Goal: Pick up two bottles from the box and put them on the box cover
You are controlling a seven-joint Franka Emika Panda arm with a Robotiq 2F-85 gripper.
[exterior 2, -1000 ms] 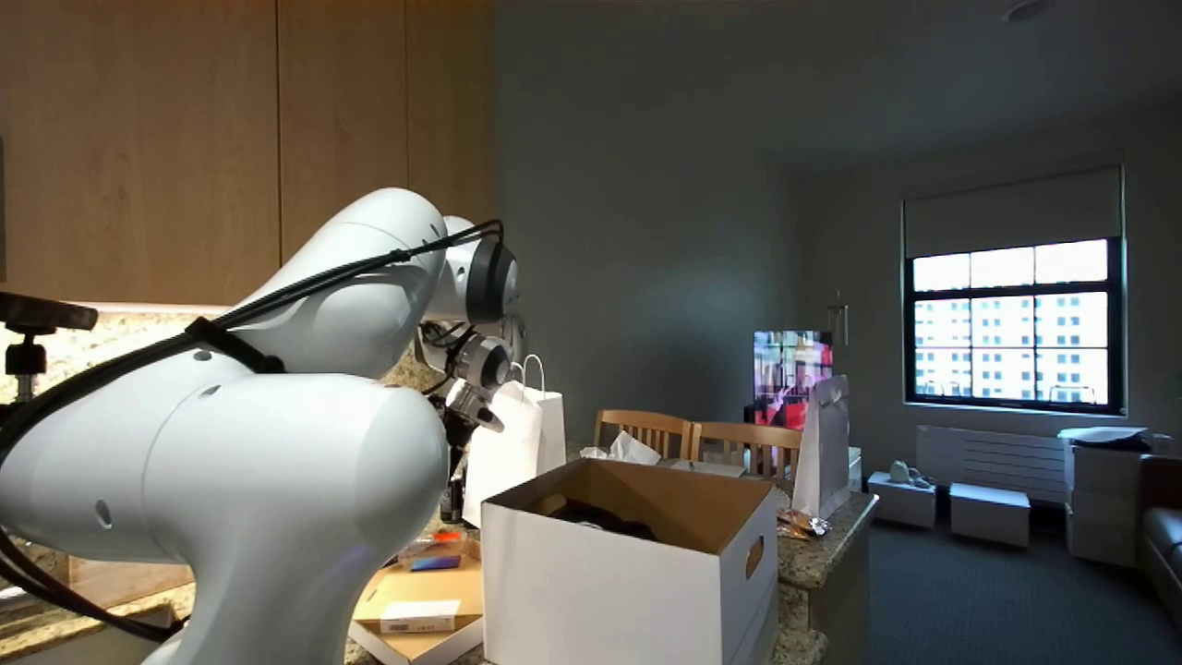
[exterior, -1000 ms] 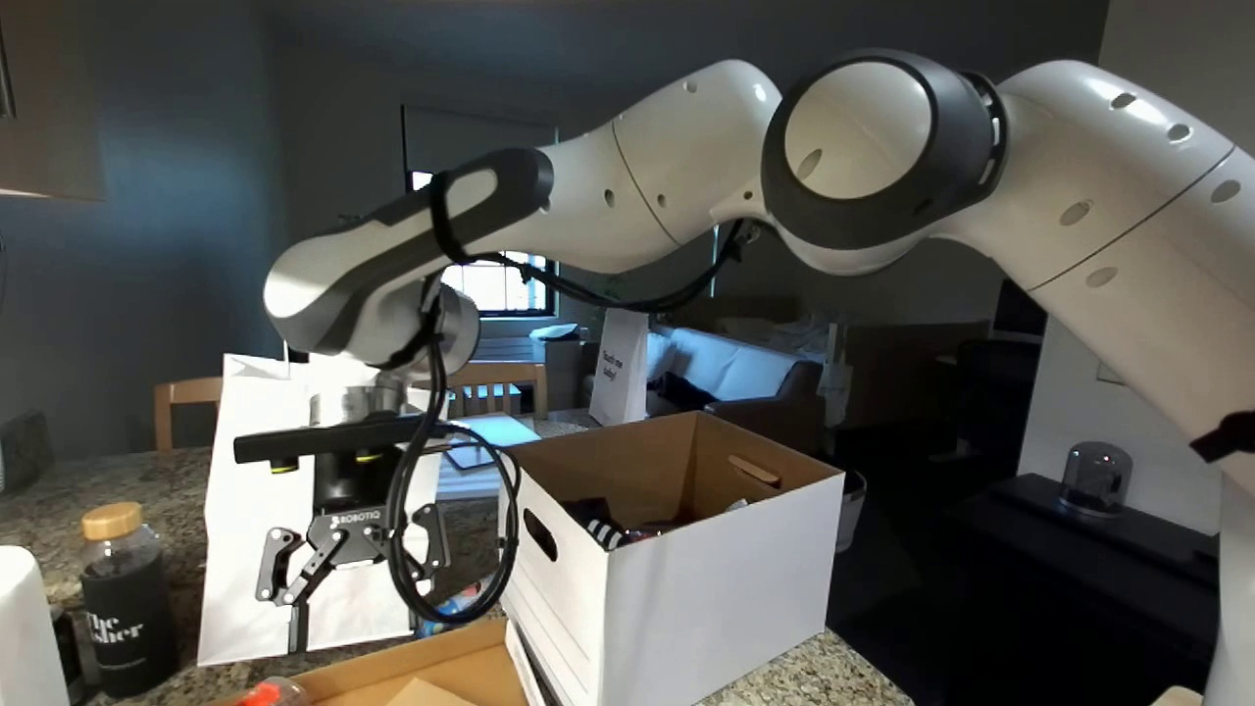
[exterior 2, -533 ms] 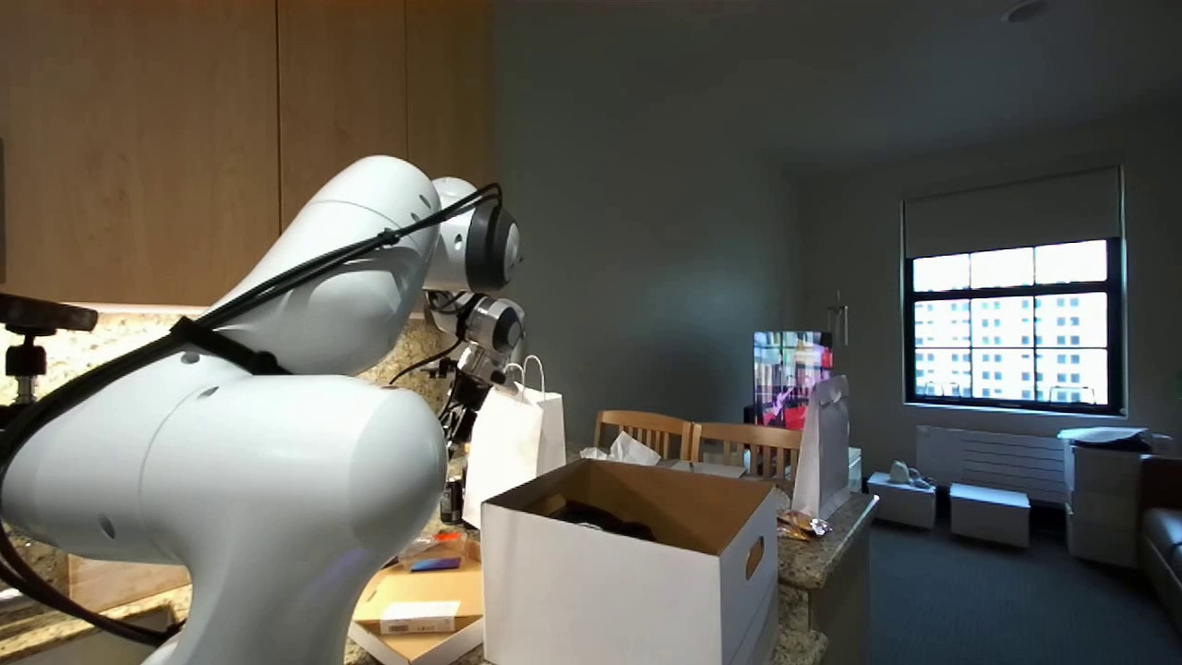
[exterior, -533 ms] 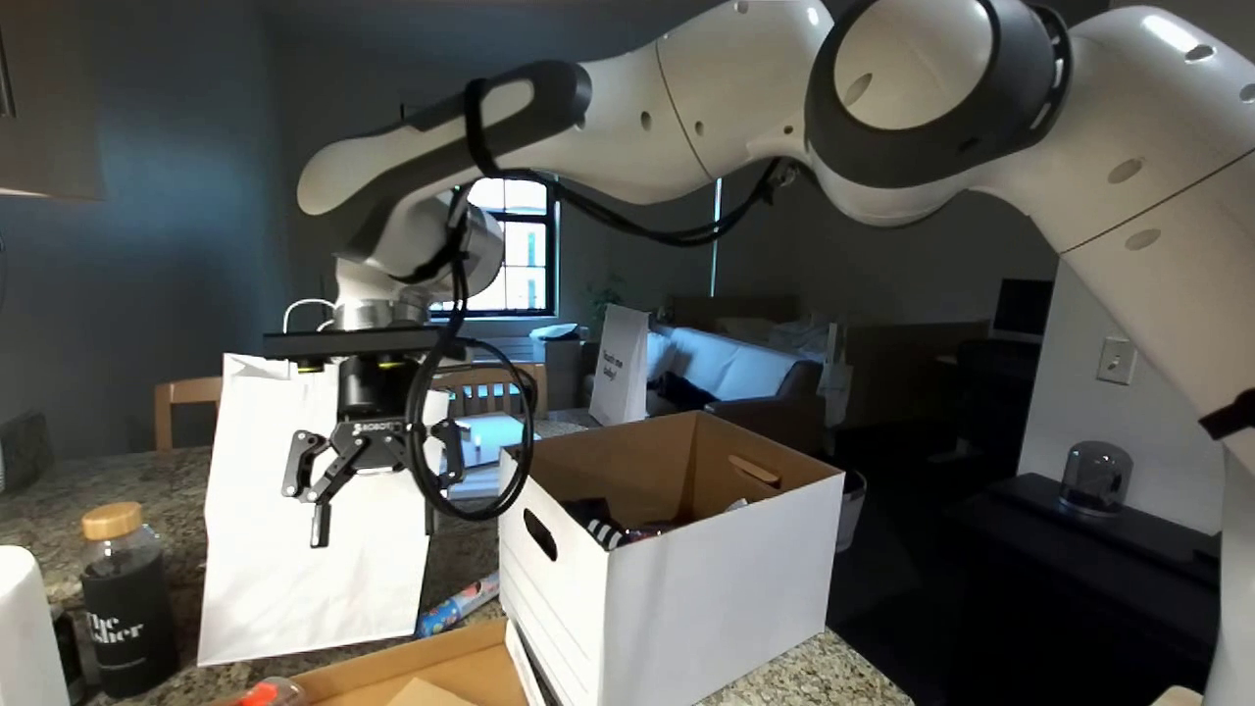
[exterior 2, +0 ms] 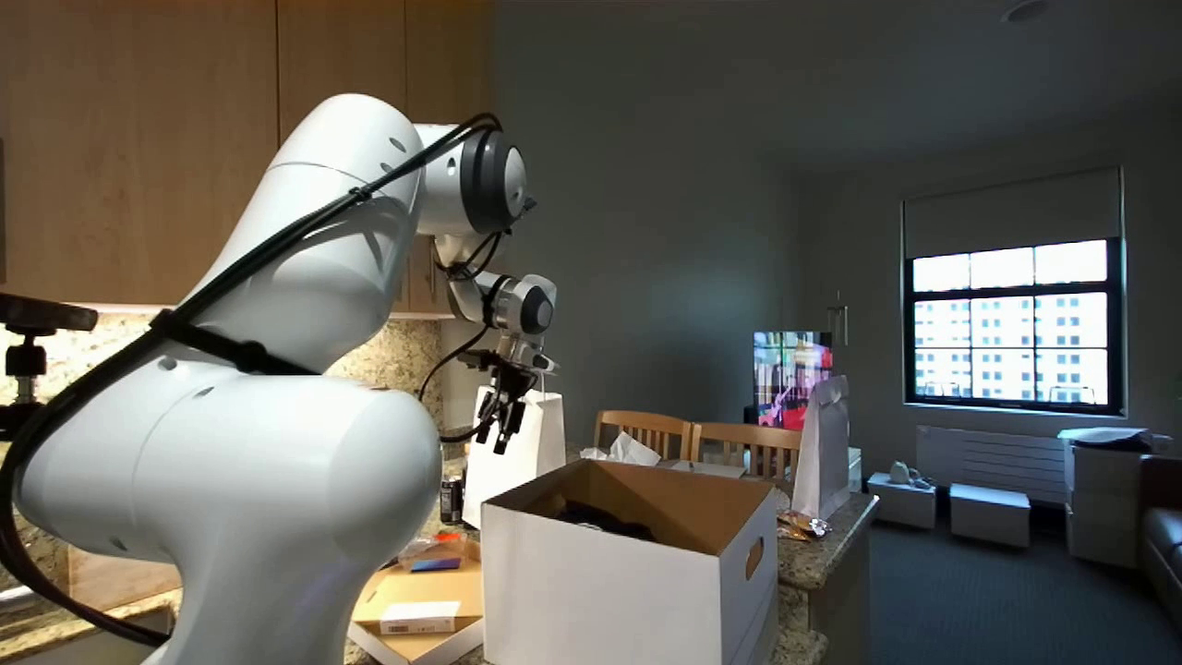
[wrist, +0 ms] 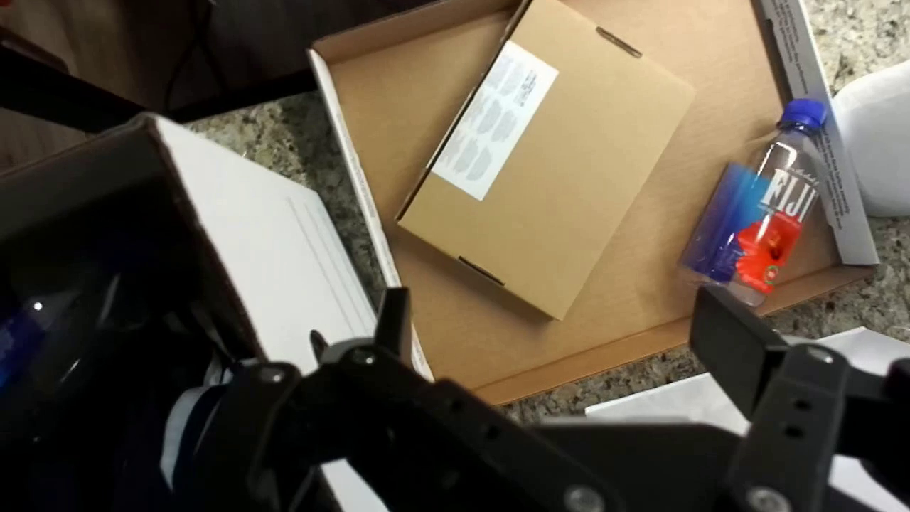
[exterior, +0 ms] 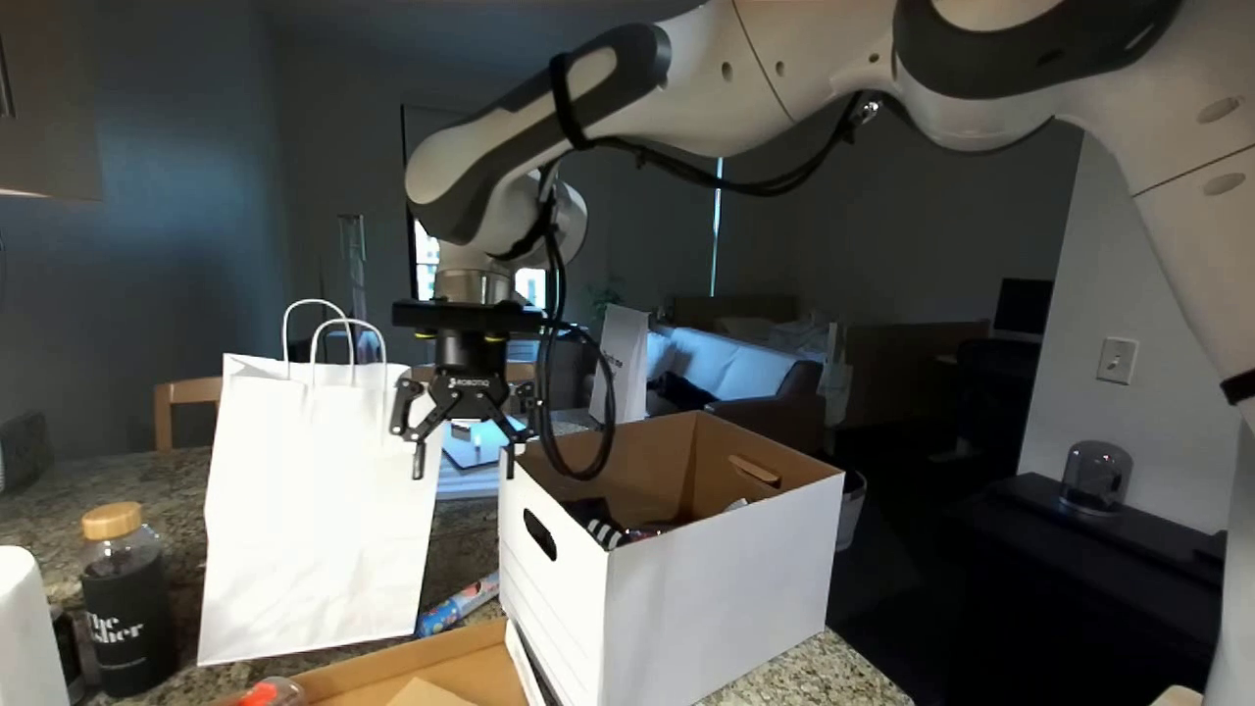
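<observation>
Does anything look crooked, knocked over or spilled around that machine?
Two small things: a bottle lies on its side in the cover rather than standing, though it is capped and no spill shows. Beside it, a carton sits askew, not square with the cover.

Up goes the black two-fingered gripper [exterior: 465,469], swinging toward the large white cardboard box [exterior: 721,579]! More of the white paper bag [exterior: 314,510] shows.
</observation>
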